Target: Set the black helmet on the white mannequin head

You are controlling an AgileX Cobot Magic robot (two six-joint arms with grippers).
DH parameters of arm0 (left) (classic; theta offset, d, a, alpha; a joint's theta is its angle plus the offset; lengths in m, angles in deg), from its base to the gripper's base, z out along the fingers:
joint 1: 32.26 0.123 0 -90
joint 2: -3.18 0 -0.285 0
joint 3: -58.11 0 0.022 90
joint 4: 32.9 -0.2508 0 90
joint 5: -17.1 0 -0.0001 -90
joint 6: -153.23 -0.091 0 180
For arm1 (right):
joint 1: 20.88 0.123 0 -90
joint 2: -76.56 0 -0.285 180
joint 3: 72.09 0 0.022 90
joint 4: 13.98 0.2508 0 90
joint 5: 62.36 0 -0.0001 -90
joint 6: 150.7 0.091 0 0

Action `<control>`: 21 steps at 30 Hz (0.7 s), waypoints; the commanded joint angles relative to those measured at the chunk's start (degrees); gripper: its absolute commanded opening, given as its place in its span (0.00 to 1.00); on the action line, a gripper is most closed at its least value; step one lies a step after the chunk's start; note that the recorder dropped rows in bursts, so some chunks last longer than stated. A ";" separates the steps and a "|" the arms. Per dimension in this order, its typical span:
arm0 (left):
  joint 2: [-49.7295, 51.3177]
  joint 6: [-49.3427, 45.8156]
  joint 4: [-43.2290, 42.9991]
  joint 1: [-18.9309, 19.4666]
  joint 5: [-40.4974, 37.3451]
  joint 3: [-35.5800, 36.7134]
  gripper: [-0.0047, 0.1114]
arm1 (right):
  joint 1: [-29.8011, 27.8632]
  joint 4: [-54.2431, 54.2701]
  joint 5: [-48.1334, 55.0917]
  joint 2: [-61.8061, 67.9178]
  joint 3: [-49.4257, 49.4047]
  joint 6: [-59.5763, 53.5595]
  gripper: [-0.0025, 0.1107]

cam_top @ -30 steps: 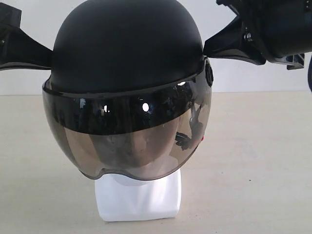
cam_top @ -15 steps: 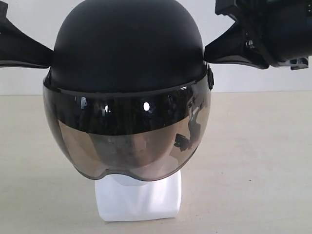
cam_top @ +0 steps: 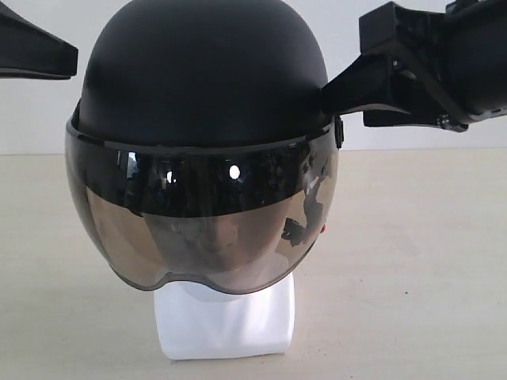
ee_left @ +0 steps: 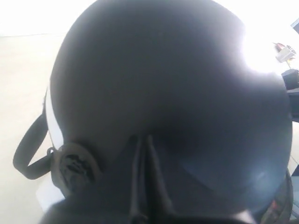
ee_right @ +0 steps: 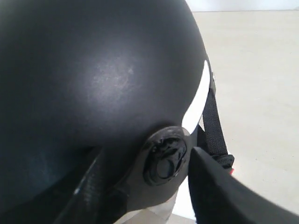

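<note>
The black helmet (cam_top: 206,79) sits on the white mannequin head, whose squared base (cam_top: 226,321) shows below the smoky visor (cam_top: 206,214). The face shows dimly through the visor. My left gripper (cam_top: 71,57) is by the shell's upper left, a thin gap from it. In the left wrist view (ee_left: 142,140) its fingers lie pressed together, shut on nothing, against the dark shell (ee_left: 163,79). My right gripper (cam_top: 337,95) is at the helmet's right side. It is open (ee_right: 154,158), one finger on each side of the round visor pivot (ee_right: 163,161). A black chin strap (ee_right: 212,126) hangs beside it.
The head stands on a beige tabletop (cam_top: 412,261) with a white wall behind. A second strap loop (ee_left: 28,149) hangs off the helmet's other side, near the other visor pivot (ee_left: 74,163). A red buckle tip (ee_right: 231,171) peeks out below the right finger.
My right gripper has opened beside the helmet's right pivot. The left gripper has risen and drawn slightly off the shell. The helmet has shifted a little to the left on the head.
</note>
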 commanded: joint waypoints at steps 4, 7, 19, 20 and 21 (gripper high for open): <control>-1.82 1.85 -0.01 -0.53 -1.23 -0.92 0.08 | 0.12 -0.37 0.59 -0.74 -0.15 -0.73 0.48; -3.66 0.67 0.09 -0.53 -3.68 -0.92 0.08 | 0.12 -2.25 0.12 -2.88 -0.15 -1.03 0.48; -11.66 0.77 0.94 -0.53 -8.11 -0.92 0.08 | 0.12 -8.50 0.66 -13.46 -0.15 0.67 0.02; -11.66 0.77 1.28 -0.53 -8.11 -0.82 0.08 | 0.12 -8.50 0.92 -13.46 -0.15 0.67 0.02; -11.66 0.77 1.84 -0.53 -8.11 -0.81 0.08 | 0.12 -7.95 1.20 -13.46 -0.15 0.67 0.02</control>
